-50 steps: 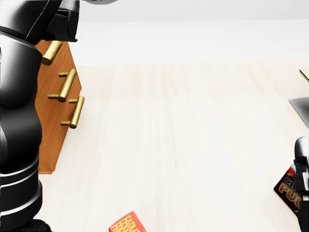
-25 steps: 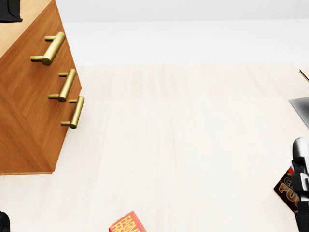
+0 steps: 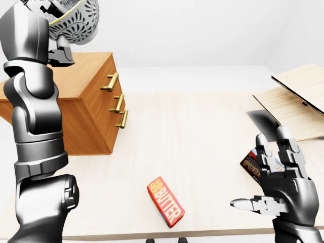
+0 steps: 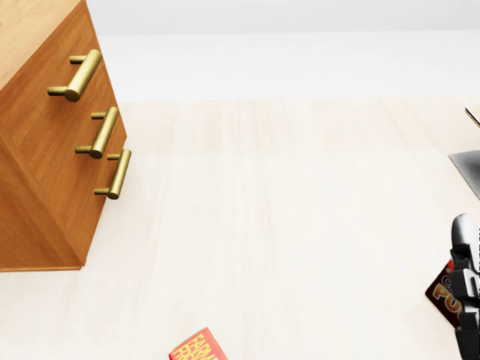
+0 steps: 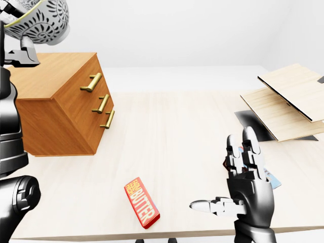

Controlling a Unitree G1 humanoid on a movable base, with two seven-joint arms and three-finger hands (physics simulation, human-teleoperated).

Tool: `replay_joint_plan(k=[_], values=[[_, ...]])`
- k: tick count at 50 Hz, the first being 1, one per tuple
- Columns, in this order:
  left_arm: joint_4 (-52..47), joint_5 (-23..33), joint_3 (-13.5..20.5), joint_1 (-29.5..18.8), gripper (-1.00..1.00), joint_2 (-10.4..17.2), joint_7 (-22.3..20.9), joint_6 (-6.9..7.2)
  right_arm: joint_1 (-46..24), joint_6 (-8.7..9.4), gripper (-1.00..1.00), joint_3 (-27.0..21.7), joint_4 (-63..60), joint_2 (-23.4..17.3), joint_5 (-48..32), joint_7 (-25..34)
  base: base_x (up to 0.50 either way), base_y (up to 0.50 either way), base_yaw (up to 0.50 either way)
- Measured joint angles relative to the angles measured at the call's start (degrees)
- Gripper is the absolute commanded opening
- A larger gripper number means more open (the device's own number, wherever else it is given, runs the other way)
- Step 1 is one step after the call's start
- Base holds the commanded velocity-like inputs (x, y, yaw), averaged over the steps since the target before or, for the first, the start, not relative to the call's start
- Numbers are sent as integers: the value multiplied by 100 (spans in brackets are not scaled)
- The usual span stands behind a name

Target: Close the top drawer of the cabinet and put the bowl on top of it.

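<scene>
We stand at a pale wooden tabletop (image 3: 202, 126) under plain white walls, with the wooden cabinet (image 5: 55, 109) on its left side. All three of its drawers look flush, the top drawer (image 5: 90, 82) included, so we judge the closing done and the placing in hand.

Our left arm is raised high at the left of the left-eye view, and our left hand (image 3: 58, 43) holds the patterned bowl (image 3: 76, 17) up in the air above the cabinet. The fingers are mostly hidden behind the bowl, but they appear closed on its lower part.

To do this well, we should carry the bowl further over the middle of the cabinet's flat top, keep it level, lower it until the base rests on the wood, and only then loosen the fingers, since a release near the edge could tip it off.

Our right hand (image 5: 243, 190) hovers low on the right, fingers spread wide and empty, over a dark snack packet (image 3: 251, 167). Light boards (image 5: 288, 101) lie at the right. A red butter box (image 5: 142, 202) rests near the tabletop's lower edge.
</scene>
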Motion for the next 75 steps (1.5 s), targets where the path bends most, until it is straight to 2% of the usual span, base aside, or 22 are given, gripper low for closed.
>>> replay_joint_plan(k=[17, 30, 55, 75], values=[[1181, -638, 94, -155, -100, 499, 669, 0, 35, -68, 100, 128, 38, -40, -71, -46, 0, 0, 0], [2405, -960, 7, -584, -100, 679, 1157, 0, -5, -65, 100, 190, 89, -104, -111, -118, 0, 0, 0], [4610, -1232, -270, -1212, -100, 641, 2054, 0, 10, -103, 100, 251, 108, -148, -126, -160, 0, 0, 0], [5072, -1306, -409, -1445, -100, 557, 2518, -2, 24, -109, 100, 215, 91, -131, -96, -121, 0, 0, 0]])
